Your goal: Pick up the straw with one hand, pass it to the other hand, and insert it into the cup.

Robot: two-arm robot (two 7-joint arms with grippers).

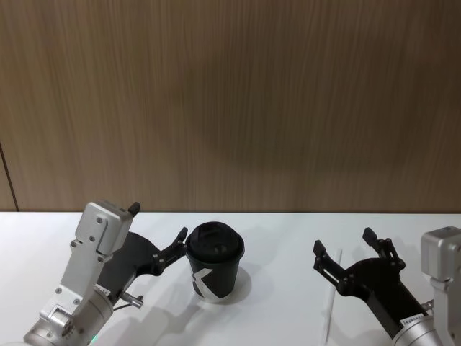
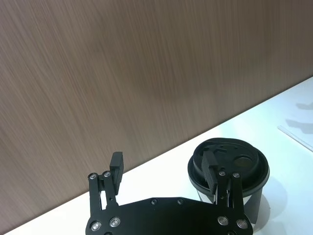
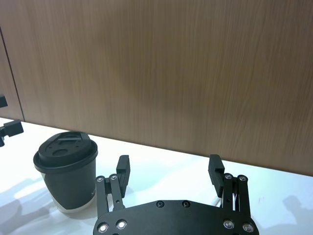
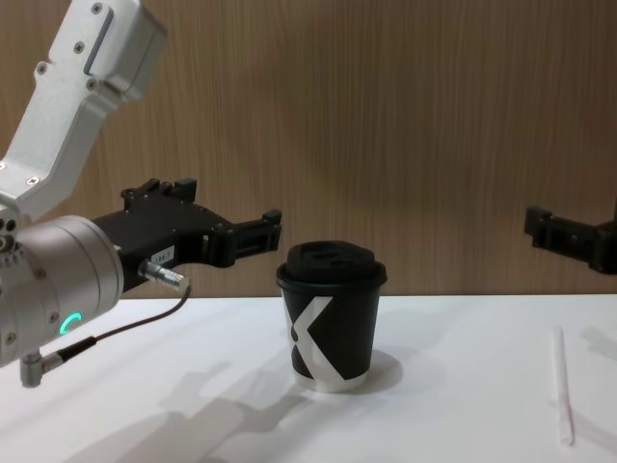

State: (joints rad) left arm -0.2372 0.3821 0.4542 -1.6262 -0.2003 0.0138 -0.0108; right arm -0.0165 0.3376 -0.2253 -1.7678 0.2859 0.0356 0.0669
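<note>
straw lies flat on table, right of cup | our right gripper hovers above it, spread wide, empty | left gripper wide beside cup | we judge straw light, crushable: pinch gently mid-length

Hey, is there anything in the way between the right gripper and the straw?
Nothing visible. The straw lies bare on the table below the right gripper, whose jaws are open. The cup stands apart to its left, by the left gripper.
</note>
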